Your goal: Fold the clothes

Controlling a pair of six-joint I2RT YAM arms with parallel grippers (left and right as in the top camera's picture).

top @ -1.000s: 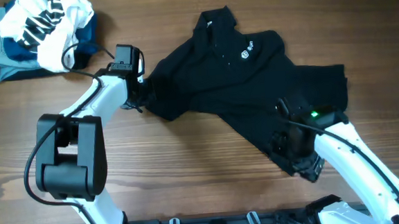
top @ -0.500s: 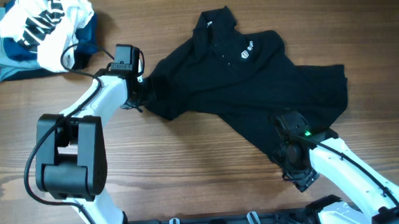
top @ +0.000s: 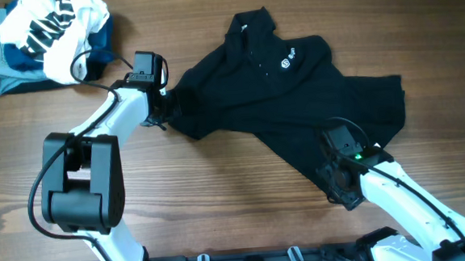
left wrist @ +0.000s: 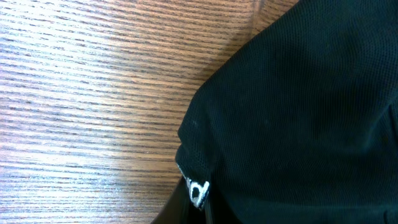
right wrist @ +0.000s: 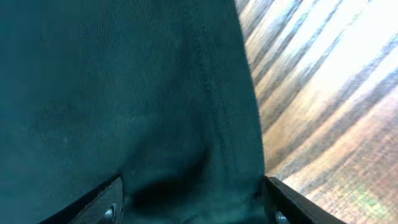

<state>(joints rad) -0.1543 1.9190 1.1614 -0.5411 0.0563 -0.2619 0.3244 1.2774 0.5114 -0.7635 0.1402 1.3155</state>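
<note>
The black T-shirt (top: pixel 295 102) is spread, rumpled, over the centre and right of the wooden surface (top: pixel 220 196), its small white logo (top: pixel 286 61) turned upward; its left edge is clenched in the left pincer (top: pixel 169 110), a white-lettered tag (left wrist: pixel 198 191) being seen just at the closed tips; the right pincer (top: pixel 334 181) is set at the lower hem, its fingers (right wrist: pixel 102 202) closing with black cloth between them; a heap of white and blue garments (top: pixel 41 37) is seen at the far left corner, well apart.
</note>
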